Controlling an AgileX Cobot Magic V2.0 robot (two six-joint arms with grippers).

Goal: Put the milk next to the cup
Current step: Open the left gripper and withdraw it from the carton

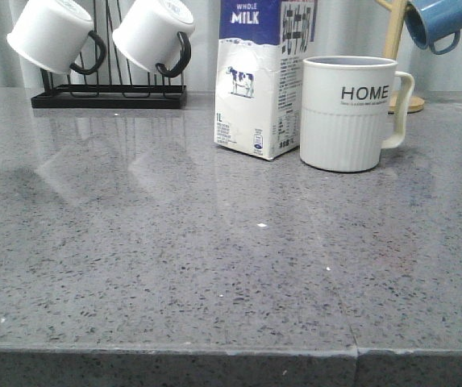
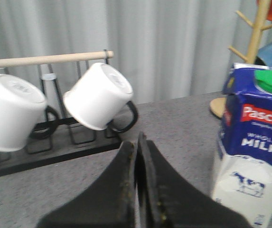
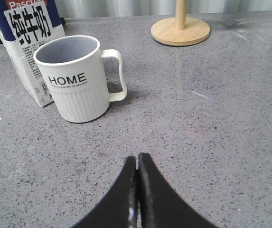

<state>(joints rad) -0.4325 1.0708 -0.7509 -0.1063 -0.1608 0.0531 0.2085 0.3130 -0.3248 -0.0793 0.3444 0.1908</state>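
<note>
Milk (image 1: 256, 81), the tall white carton with the blue top, is standing upright on the grey speckled surface (image 1: 174, 266) just beside the cup (image 1: 347, 113), on the side away from the cup's handle, and the two are looking close enough to be touching or nearly so. By that layout the placing is looking done, so the step in hand is judged to be drawing both arms clear without disturbing anything. Seen from the left wrist, the carton is sitting ahead of the left gripper (image 2: 139, 180) and off to one side of its jaws, apart from them; those jaws are pressed together and gripping nothing. Seen from the right wrist, the cup is standing ahead of the right gripper (image 3: 137, 190) and to one side of its jaws, well apart, with the carton just behind it; these jaws are likewise closed tight and empty. Doing this well probably means backing each arm straight away from the pair and not swinging across them, since a tall carton may tip easily if nudged near its top. Farther beyond the left jaws, two plain white mugs (image 2: 100, 97) are hanging on a black rack (image 2: 55, 147), and a wooden mug stand (image 3: 180, 29) is sitting well beyond the right jaws, both out of any sensible retreat path.
</note>
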